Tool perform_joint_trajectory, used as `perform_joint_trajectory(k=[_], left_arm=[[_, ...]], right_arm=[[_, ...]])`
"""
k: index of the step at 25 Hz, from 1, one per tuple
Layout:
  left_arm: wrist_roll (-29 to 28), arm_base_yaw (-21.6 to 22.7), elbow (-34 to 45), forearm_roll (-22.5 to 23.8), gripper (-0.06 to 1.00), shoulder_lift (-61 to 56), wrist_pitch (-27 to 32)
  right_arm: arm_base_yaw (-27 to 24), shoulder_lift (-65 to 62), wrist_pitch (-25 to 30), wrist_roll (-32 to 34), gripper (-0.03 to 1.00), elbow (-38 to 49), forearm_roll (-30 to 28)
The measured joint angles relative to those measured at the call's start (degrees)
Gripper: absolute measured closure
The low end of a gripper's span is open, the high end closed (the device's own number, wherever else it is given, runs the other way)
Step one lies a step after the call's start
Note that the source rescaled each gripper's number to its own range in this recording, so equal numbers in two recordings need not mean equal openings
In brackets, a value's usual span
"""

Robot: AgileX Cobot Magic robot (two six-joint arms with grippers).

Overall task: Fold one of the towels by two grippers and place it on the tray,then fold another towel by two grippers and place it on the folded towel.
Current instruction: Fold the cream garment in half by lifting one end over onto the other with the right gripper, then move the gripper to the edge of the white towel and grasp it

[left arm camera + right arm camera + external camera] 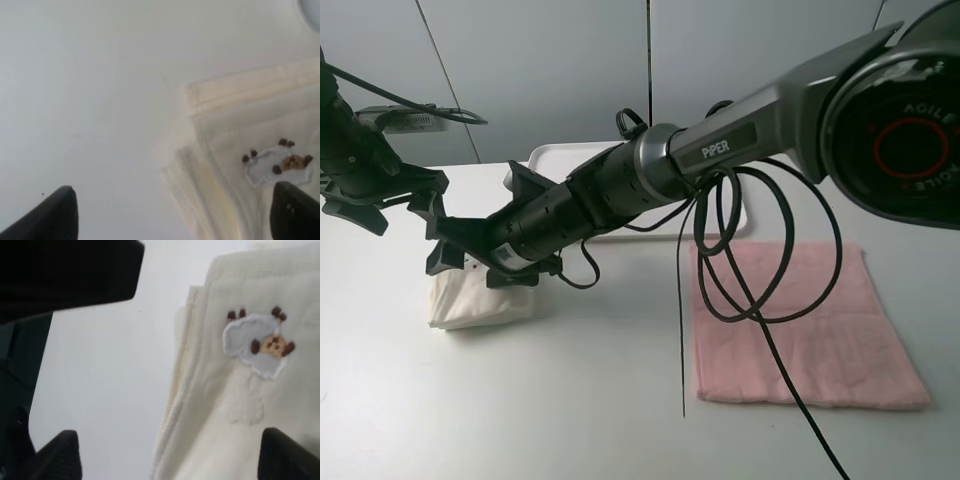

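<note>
Folded cream towel [480, 300] just beneath right pincer [172, 455], prongs apart, left pincer [172, 212] also apart at its corner

The cream towel [475, 300] is ribbed terry cloth, the pink towel [865, 340] nubby cloth, the table [570, 400] smooth matt.

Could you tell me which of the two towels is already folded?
The cream towel on the left, doubled into stacked layers; the pink towel on the right lies spread flat.
</note>
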Motion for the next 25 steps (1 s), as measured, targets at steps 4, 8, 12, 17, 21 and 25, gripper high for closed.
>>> perform_joint_trajectory(k=[4, 8, 12, 17, 21, 25], left_arm=[[0.76, 0.00, 0.00, 0.00, -0.05, 0.00, 0.22], [1.19, 0.00, 0.00, 0.00, -0.05, 0.00, 0.35], [1.19, 0.00, 0.00, 0.00, -0.05, 0.00, 0.35], [1.19, 0.00, 0.00, 0.00, -0.05, -0.09, 0.39], [1.19, 0.00, 0.00, 0.00, -0.05, -0.09, 0.48], [1.19, 0.00, 0.00, 0.00, -0.05, -0.09, 0.48]], right_arm=[[-3.40, -1.80, 0.26, 5.14, 0.19, 0.00, -6.80], [-6.11, -1.84, 0.54, 13.92, 0.19, 0.00, -17.74], [-6.23, -1.73, 0.32, 18.42, 0.20, 0.00, -24.25], [-6.23, 0.73, 2.62, 20.88, 0.22, -0.46, -25.39], [-6.23, 2.71, 4.57, 21.08, 0.22, -1.95, -25.49], [-6.23, 2.71, 4.57, 21.08, 0.22, -2.53, -25.27]])
